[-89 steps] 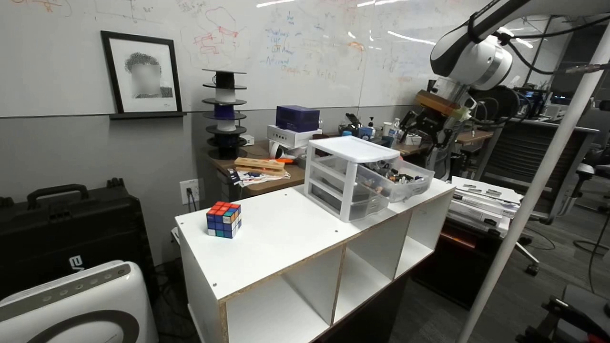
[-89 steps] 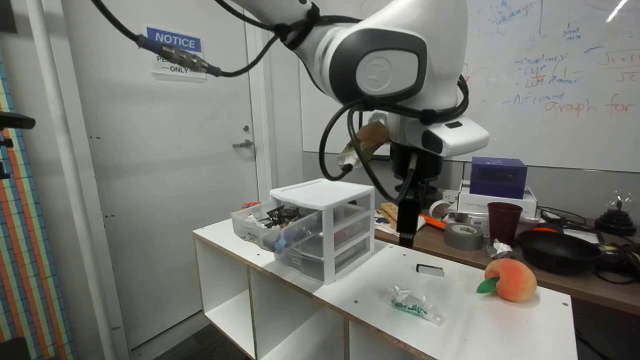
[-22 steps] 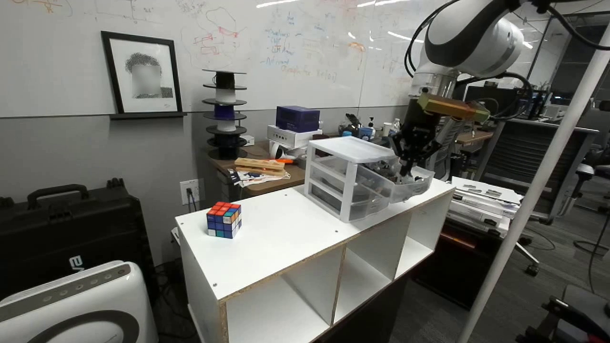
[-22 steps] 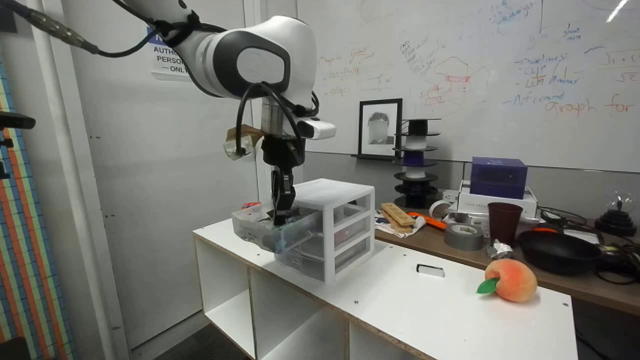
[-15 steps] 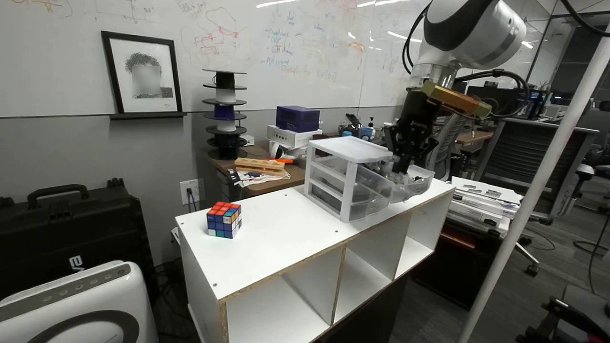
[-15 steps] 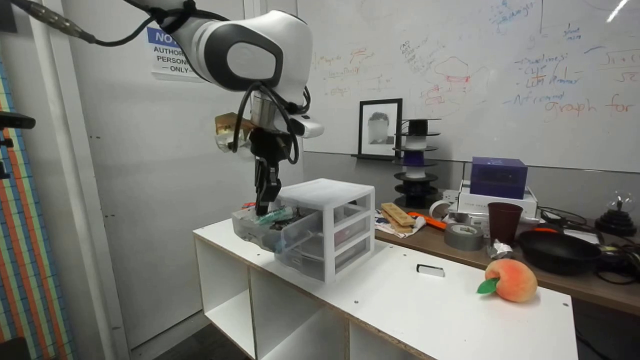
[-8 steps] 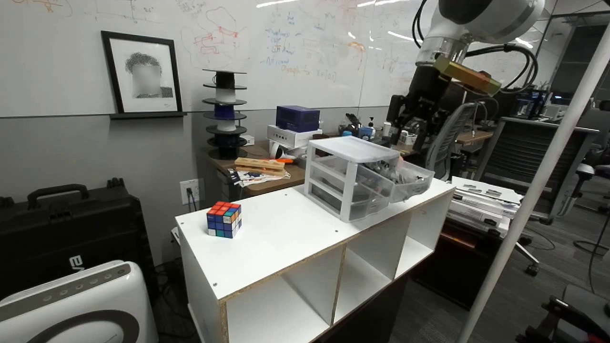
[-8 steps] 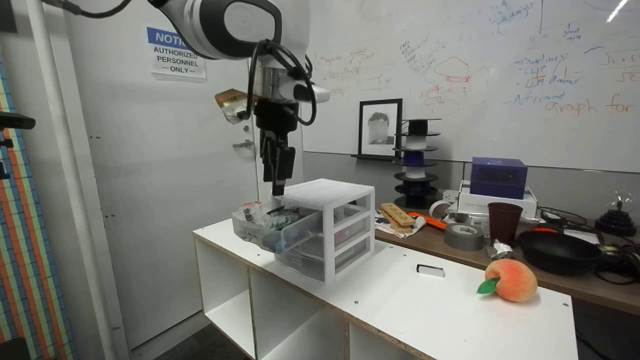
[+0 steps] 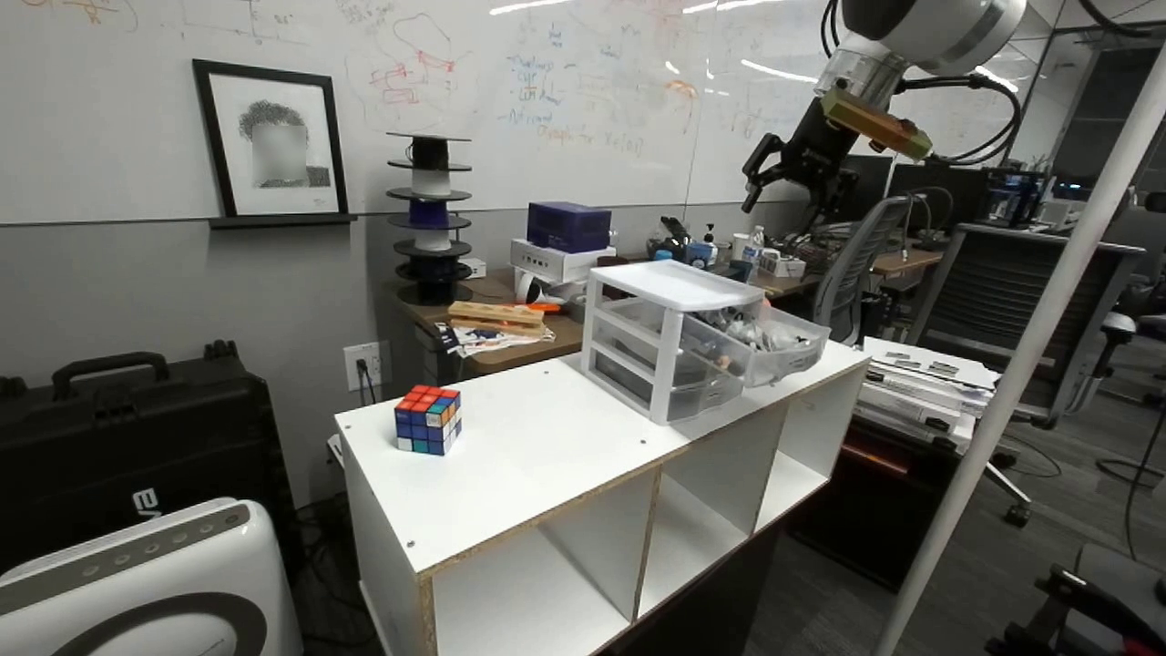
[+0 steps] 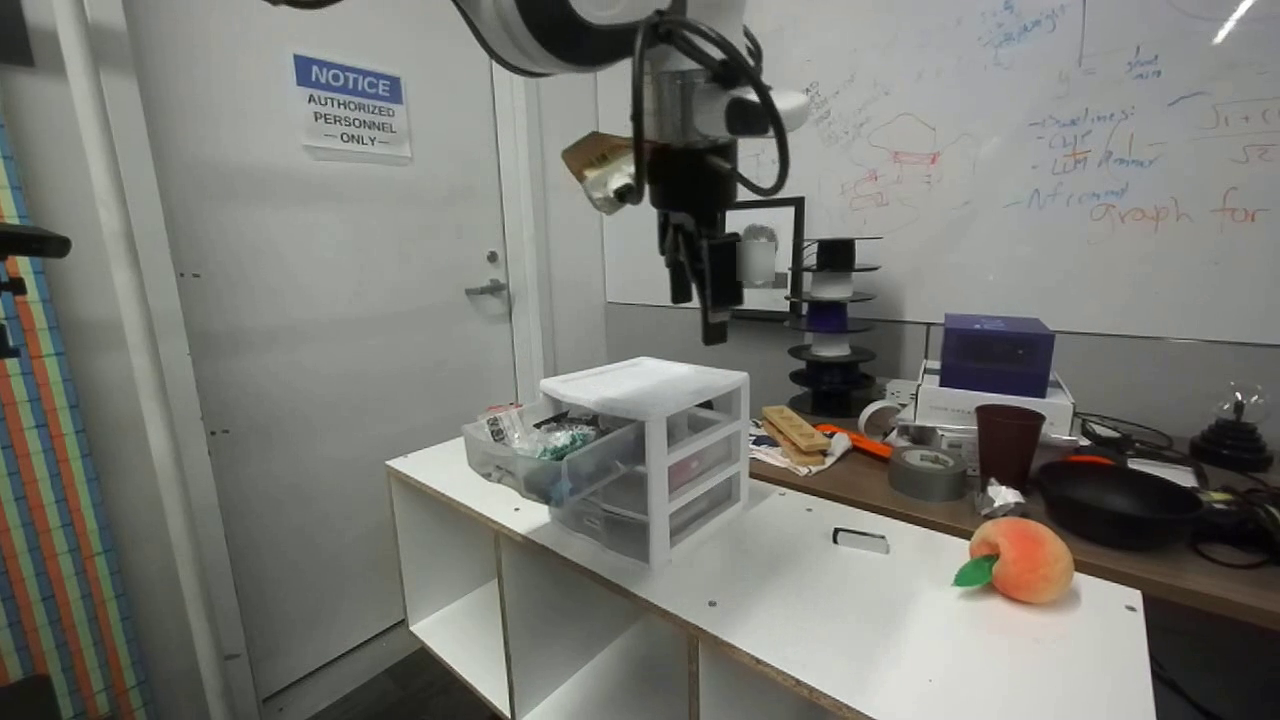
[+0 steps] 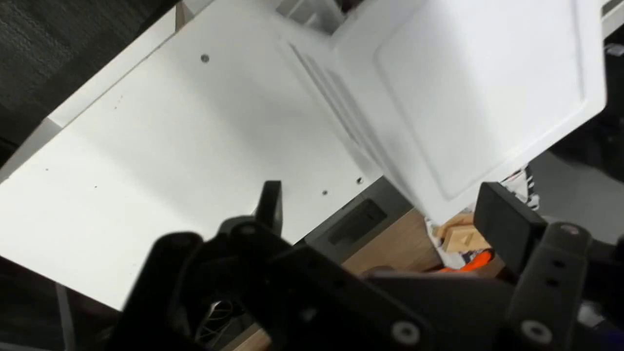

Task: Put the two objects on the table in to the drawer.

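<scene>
The translucent drawer (image 10: 505, 465) is pulled out of the white-framed unit and holds clutter in both exterior views (image 9: 788, 364). A clear bag with green print (image 10: 566, 440) lies in it. On the white table (image 10: 800, 640), an exterior view shows an orange peach (image 10: 1035, 562) with a green leaf and a small black-and-white bar (image 10: 860, 541). The other view's tabletop shows a Rubik's cube (image 9: 428, 420) instead. My gripper (image 10: 698, 318) is open and empty, above the unit; its spread fingers show in the wrist view (image 11: 382, 200). Peach, bar and cube do not show there.
The unit's white top (image 10: 640, 385) stands below my gripper. Behind the table, a brown desk (image 10: 930, 515) holds a purple box (image 10: 997, 355), a dark cup (image 10: 1008, 445), tape (image 10: 928, 472) and a black pan (image 10: 1118, 503). A white pole (image 9: 1029, 355) stands near the arm.
The green-printed bag went from the tabletop into the drawer. My gripper opened there, rose out and moved up over the unit toward the peach side.
</scene>
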Motion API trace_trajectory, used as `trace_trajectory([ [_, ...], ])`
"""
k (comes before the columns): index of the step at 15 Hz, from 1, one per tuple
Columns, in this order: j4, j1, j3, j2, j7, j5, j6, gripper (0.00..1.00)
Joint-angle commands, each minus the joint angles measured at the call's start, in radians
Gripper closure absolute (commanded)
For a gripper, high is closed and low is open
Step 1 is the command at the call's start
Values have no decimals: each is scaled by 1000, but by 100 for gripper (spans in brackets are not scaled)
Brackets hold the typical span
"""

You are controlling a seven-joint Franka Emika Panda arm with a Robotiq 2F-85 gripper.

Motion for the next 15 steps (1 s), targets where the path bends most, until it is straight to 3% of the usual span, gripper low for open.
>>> trace_trajectory([
  [1, 230, -44, -13, 238, 54, 62, 15, 0],
  [8, 577, -75, -4, 606, 212, 45, -2, 0],
  [15, 899, -75, -56, 841, 408, -19, -48, 0],
])
